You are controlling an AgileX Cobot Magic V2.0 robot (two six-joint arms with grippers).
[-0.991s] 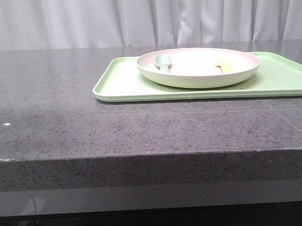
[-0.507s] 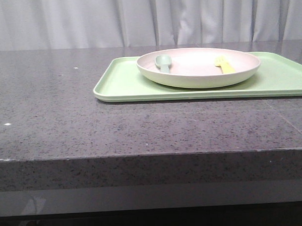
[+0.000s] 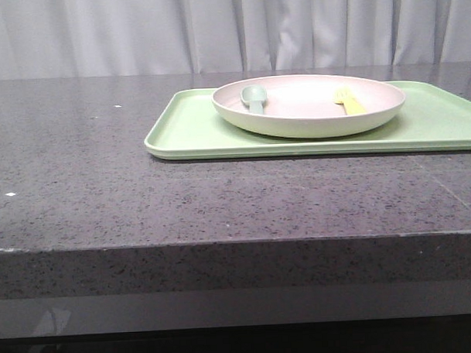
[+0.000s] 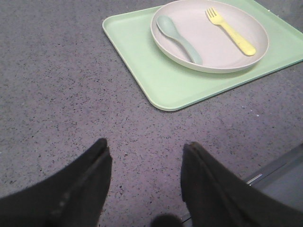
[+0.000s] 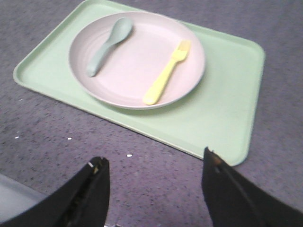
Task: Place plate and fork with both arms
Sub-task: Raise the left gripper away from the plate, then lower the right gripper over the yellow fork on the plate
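- About half open with nothing between its dark fingers, the left gripper (image 4: 144, 158) hangs over bare grey speckled countertop (image 4: 57, 85), well short of the tray.
- Open somewhat wider and empty, the right gripper (image 5: 154, 168) is above the same countertop (image 5: 156, 175), just off the near long edge of the tray; one finger (image 5: 222, 184) lines up near the tray's rounded corner.
- Neither gripper touches anything, and neither shows in the front view.
- A light green rectangular tray (image 3: 187, 132) lies flat on the countertop (image 3: 143, 203), toward the robot's right, and runs past the right edge of the front view; it also appears in the wrist views (image 4: 161, 80) (image 5: 227, 109).
- The pale pinkish-cream plate (image 3: 311, 123) sits on the tray, nearer the tray's left end, leaving a broad bare strip of green on the right (image 4: 208, 59) (image 5: 137, 97).
- The yellow fork (image 5: 166, 72) lies inside the plate on its right half, flat, tines pointing away from the robot; it shows in the left wrist view (image 4: 230, 31) and, partly hidden by the rim, in the front view (image 3: 349, 101).
- A grey-green spoon (image 5: 106, 45) lies in the plate's left half, bowl away from the robot, apart from the fork and roughly parallel to it (image 4: 180, 38) (image 3: 254, 97).
- Pale pleated curtains (image 3: 230, 29) hang behind the counter.
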